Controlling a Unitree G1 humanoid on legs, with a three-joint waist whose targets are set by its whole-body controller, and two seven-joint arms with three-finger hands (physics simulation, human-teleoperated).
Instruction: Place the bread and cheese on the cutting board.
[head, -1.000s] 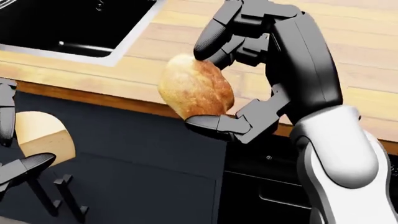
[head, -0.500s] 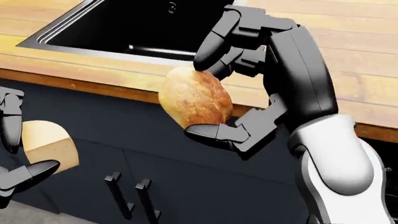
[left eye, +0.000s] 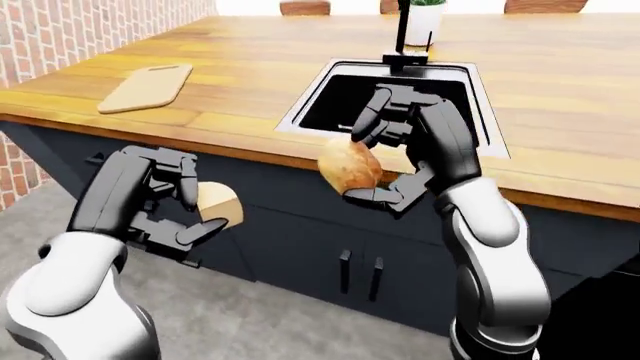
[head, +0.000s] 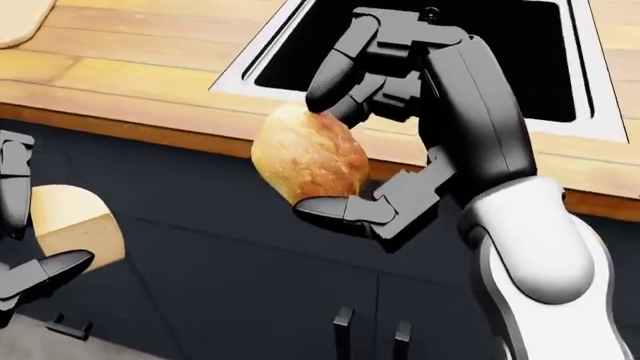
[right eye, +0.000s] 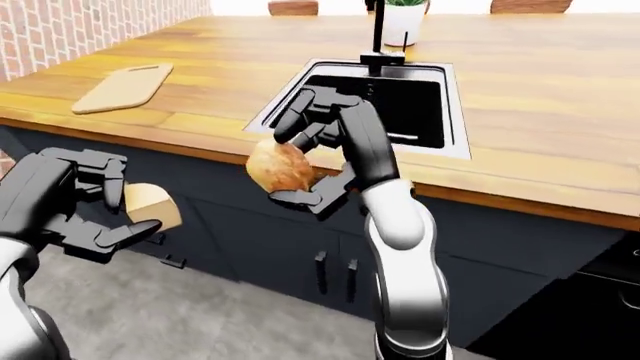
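My right hand (left eye: 385, 161) is shut on a round golden bread loaf (left eye: 349, 165), held in the air at the wooden counter's near edge, below the sink; the loaf also shows in the head view (head: 305, 156). My left hand (left eye: 170, 206) is shut on a pale cheese wedge (left eye: 219, 206), held lower at the left, level with the dark cabinet fronts. The light wooden cutting board (left eye: 148, 86) lies on the counter at the upper left, far from both hands.
A black sink (left eye: 395, 101) with a black faucet (left eye: 404, 34) is set in the wooden counter (left eye: 560, 97). A white plant pot (left eye: 424, 28) stands behind the faucet. A brick wall (left eye: 60, 37) rises at the left. Dark cabinets (left eye: 330, 255) and grey floor lie below.
The whole view has shifted: the sink slid to the right in the head view, so the camera moved left along the counter. Both hands keep their bread and cheese.
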